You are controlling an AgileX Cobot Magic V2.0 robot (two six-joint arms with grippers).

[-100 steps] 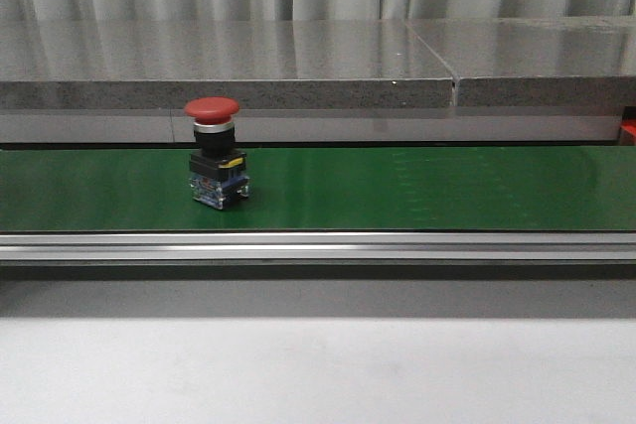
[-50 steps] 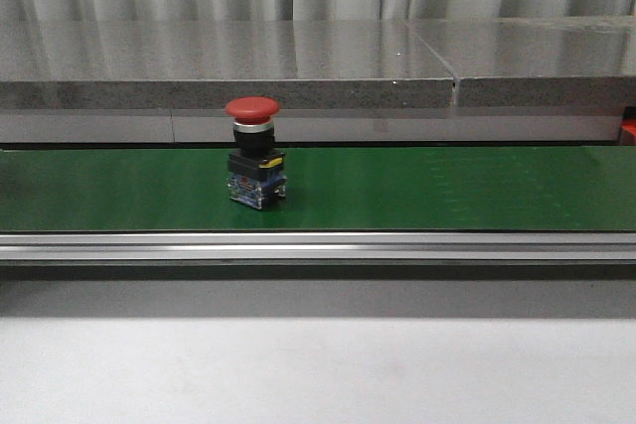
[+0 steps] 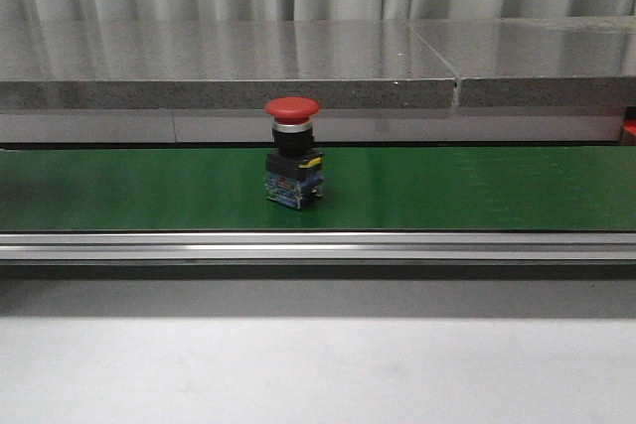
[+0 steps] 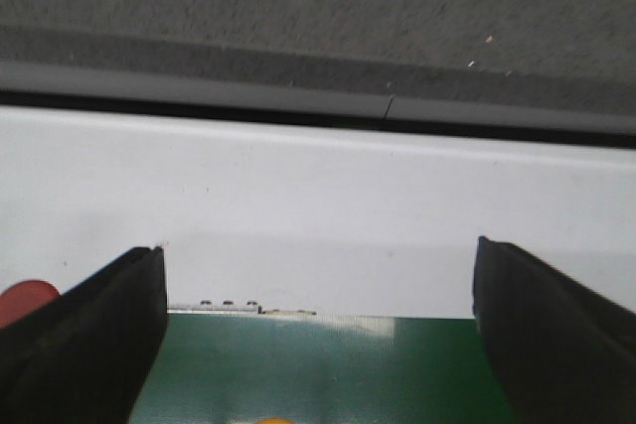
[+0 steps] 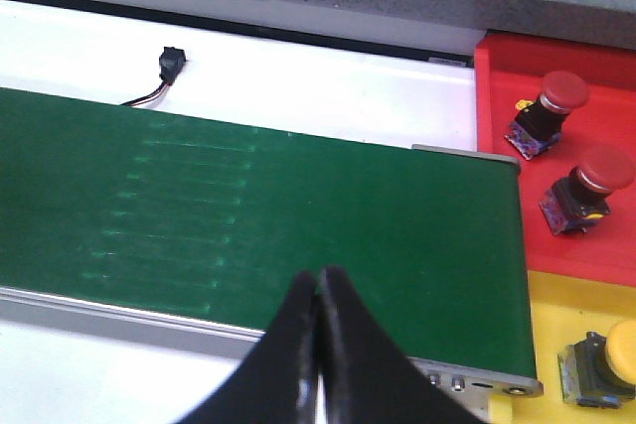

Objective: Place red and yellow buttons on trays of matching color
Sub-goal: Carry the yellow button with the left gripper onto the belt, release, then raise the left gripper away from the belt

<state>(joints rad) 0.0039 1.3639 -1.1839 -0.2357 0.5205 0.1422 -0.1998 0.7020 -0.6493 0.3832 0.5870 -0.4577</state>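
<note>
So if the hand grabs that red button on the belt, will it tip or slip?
The red button looks top-heavy, with a wide cap over a narrower body, so a push up high would probably tip it. The blocky base looks rigid and likely offers flat sides to grip.

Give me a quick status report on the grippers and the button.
Left gripper open, empty. Right gripper shut, empty, over the belt. Red button upright on the belt, untouched. Nothing in the way.

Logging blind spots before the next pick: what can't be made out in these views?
- Yellow tray: right wrist view's edge cuts it and its yellow button.
- Left wrist view: a red shape sits partly behind a pincer finger; a yellow sliver is cropped.
- Front view: neither arm shows.
</note>
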